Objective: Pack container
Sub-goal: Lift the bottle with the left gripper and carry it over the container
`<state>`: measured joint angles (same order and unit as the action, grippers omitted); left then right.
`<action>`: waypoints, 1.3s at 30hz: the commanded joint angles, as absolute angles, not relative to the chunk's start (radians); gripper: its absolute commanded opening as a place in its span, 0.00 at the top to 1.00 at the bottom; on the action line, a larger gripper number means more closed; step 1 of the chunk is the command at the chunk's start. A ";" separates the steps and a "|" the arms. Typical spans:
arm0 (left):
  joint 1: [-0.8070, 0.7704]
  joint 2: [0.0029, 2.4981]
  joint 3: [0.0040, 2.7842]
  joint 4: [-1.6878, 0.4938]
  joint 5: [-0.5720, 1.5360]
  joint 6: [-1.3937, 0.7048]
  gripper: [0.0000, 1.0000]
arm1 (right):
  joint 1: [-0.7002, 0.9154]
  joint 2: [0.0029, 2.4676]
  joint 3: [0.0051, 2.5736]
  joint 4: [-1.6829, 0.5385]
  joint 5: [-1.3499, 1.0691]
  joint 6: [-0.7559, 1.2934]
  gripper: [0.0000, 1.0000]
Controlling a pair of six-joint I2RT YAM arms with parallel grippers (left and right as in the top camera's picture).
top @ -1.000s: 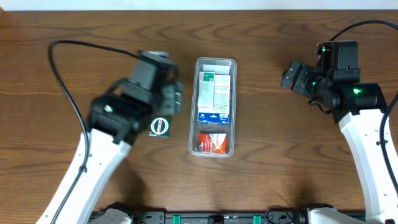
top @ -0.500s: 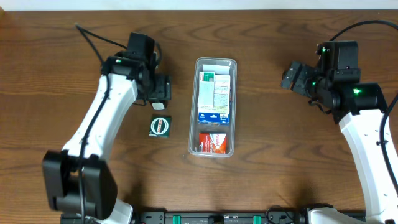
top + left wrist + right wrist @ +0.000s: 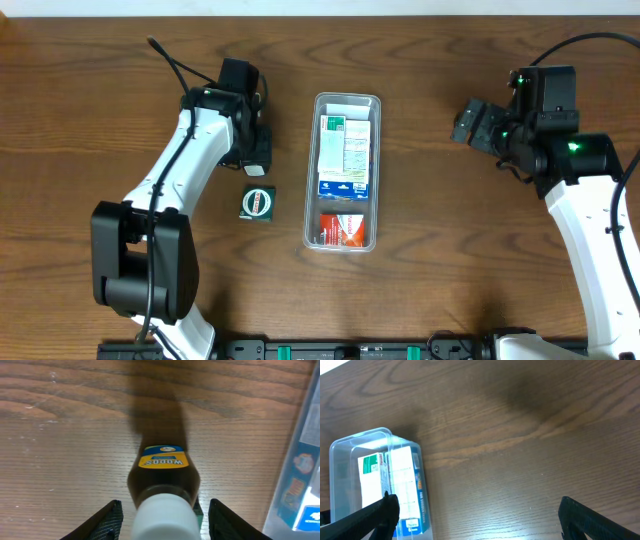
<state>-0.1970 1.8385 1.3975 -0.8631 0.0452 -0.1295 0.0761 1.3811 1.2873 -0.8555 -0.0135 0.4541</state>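
The clear container lies lengthwise at mid-table, holding a white and green box, a blue and white box and a red box. My left gripper hangs just left of it. In the left wrist view the left gripper is open, a brown bottle with a white cap and yellow label between its fingers, with gaps on both sides. A dark green square pack with a white round top sits below that gripper. My right gripper is open over bare wood.
The container's clear wall runs down the right edge of the left wrist view. Its end shows at the lower left of the right wrist view, beside the open right gripper. A black cable trails behind the left arm.
My left arm has lowered toward the table, with its gripper settling just above the green pack. Its fingers have come closer together. The right arm has not moved.
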 commanded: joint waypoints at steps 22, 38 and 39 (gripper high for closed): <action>-0.198 1.820 1.391 -0.842 0.011 -0.105 0.73 | 0.072 1.381 1.294 -0.857 -0.008 0.443 0.01; -0.455 1.351 1.394 -0.990 0.011 -0.222 0.74 | 0.072 1.381 1.294 -0.857 -0.008 0.444 0.01; -0.492 1.332 1.394 -0.986 0.010 -0.245 0.74 | 0.072 1.381 1.294 -0.857 -0.008 0.444 0.01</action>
<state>-0.4206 1.3788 1.3849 -0.9863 0.0185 -0.1654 0.0761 1.3811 1.2873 -0.8555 -0.0135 0.4541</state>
